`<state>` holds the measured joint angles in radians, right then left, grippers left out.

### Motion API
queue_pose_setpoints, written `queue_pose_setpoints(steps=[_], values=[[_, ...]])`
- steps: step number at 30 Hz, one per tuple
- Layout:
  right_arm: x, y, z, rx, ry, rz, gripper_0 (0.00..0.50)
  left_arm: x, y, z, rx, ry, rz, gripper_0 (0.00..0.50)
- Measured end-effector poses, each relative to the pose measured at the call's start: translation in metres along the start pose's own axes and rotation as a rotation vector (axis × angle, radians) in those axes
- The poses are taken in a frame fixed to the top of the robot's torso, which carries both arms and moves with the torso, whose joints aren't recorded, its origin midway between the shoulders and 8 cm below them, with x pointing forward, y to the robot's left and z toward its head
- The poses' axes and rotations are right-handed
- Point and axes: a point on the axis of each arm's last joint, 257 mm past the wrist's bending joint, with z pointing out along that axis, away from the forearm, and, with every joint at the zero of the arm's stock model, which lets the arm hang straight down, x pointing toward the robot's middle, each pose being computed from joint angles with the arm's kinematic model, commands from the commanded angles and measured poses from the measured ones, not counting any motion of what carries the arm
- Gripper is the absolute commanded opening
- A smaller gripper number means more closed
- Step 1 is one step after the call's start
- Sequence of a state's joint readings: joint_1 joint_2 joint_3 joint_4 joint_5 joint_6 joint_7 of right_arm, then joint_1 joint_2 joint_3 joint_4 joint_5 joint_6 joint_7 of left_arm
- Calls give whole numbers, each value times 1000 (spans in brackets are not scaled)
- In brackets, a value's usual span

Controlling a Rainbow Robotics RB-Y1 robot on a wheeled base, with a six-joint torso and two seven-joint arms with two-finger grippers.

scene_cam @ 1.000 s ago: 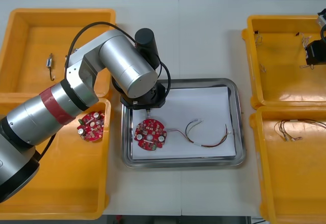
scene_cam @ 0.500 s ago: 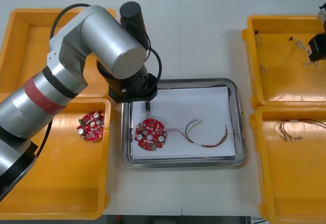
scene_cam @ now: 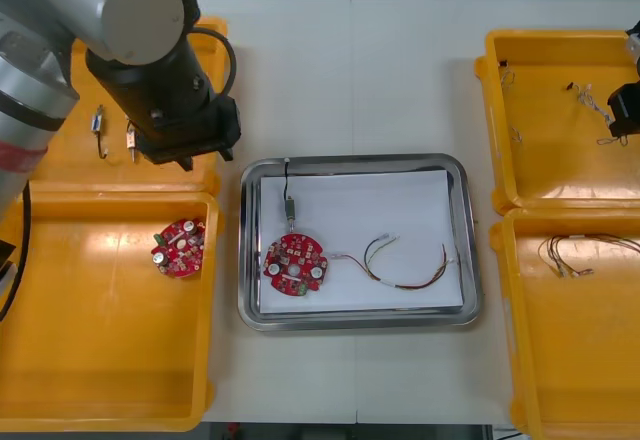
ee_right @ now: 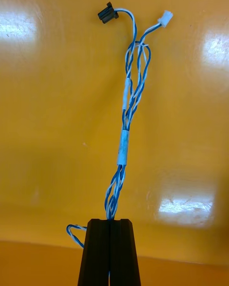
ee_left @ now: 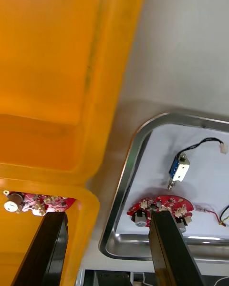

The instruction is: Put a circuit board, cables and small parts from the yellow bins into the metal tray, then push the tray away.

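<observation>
We see the right gripper (ee_right: 110, 220) over the far right yellow bin (scene_cam: 545, 160), fingers pinching a twisted blue and white cable (ee_right: 128, 100). Its length runs straight on from the fingertips, ending in a black plug (ee_right: 108, 14) and a white plug (ee_right: 165, 18). Its white sleeve (ee_right: 123, 148) may carry print, unreadable to us. The left gripper (ee_left: 107, 215), fingers spread, hangs by the left rim of the metal tray (scene_cam: 244, 250).

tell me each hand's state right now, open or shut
Left hand: open, holding nothing.
Right hand: shut on the blue and white cable, over a yellow bin.
</observation>
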<state>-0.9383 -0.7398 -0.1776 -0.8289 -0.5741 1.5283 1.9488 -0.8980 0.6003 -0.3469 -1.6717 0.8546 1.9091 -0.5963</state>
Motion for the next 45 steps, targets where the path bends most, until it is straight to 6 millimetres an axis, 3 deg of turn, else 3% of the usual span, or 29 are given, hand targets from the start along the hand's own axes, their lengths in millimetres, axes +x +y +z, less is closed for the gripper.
queue_pose_setpoints(steps=[6,11,12,13,14,15,16,17,18,20,27,33,45], values=[[7,0,6,3,4,-3,0,-25,31,-7,4,14,-93,500],[9,3,10,1,7,-8,0,-42,57,-4,-21,49,-41,500],[8,4,10,1,6,-10,60,-46,62,-4,-27,55,-15,500],[8,4,10,1,5,-11,164,-49,66,-4,-32,59,6,500],[8,4,10,2,5,-12,213,-52,70,-4,-36,65,29,500],[8,4,10,2,4,-13,296,-55,74,-4,-38,71,42,500],[8,4,10,2,5,-13,336,-58,78,-4,-39,79,51,500],[8,4,10,3,5,-13,414,-61,81,-4,-42,83,50,500],[8,4,10,4,5,-13,451,-64,85,-5,-46,85,44,500],[8,4,10,4,5,-13,477,-69,92,-5,-61,85,14,500],[7,4,9,5,3,-15,491,-79,115,-1,-105,109,-41,500],[6,-1,7,30,2,-18,491,-90,128,9,-73,128,63,500],[-16,-6,4,38,-10,67,490,-115,138,22,-71,51,93,500]])
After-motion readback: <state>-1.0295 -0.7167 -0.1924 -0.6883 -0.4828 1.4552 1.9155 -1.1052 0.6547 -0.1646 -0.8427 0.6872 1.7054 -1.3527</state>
